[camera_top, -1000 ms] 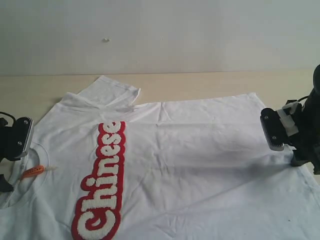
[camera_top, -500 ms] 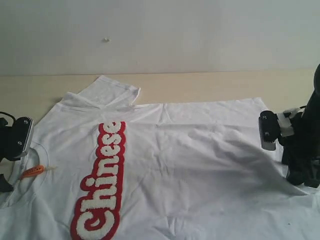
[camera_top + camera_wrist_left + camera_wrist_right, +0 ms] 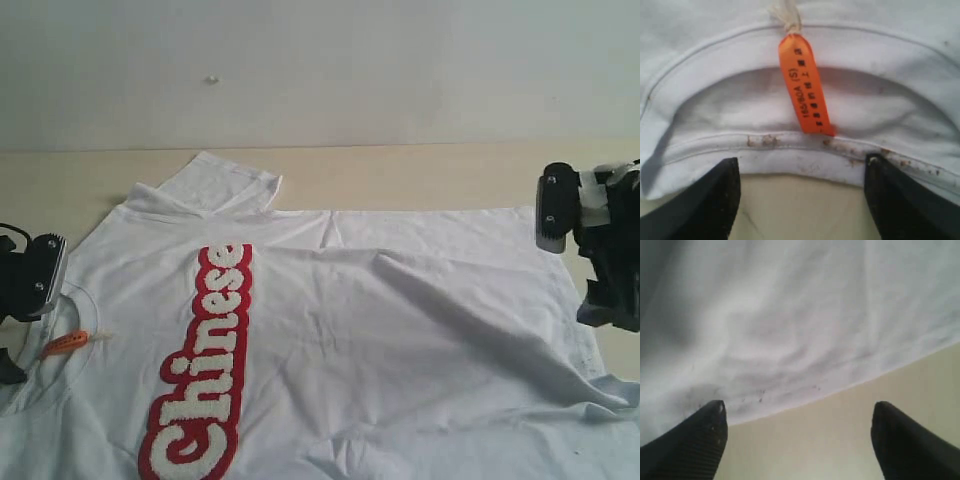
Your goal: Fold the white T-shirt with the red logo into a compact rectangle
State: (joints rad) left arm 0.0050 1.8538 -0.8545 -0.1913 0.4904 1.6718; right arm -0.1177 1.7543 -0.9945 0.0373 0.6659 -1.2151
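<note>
Exterior view: shows the white T-shirt (image 3: 400, 330) spread front-up on the tan table (image 3: 420, 165) and covering most of it, with the neck toward the left and the hem toward the right. Places the red logo (image 3: 200, 370) left of centre on the chest, as a long strip reading "Chinese" that runs from the near edge toward the far sleeve (image 3: 228, 182). Shows the sleeve flat on the table. Shows a raised crease crossing the right half of the cloth, from mid-chest down to the near right corner. Locates the left gripper (image 3: 27, 322) at the collar, just beside the orange neck tag (image 3: 65, 343), with jaws spread. Locates the right gripper (image 3: 578, 258) off the right-hand hem, near the far right corner of the shirt, also with jaws spread; cannot tell from here whether it touches the cloth. Left wrist view: shows both dark fingers (image 3: 715, 200) released and standing apart, with bare table between them and the ribbed collar edge lying just ahead of the tips. Shows nothing clamped. Shows the tag hanging across the neck opening on a short cord, its printed face up, and brown specks along the collar seam. Right wrist view: shows both fingers (image 3: 695, 440) released and wide apart over bare table, with the hem edge running just beyond the tips and only rumpled white fabric past it. Shows no cloth between the pads.
</note>
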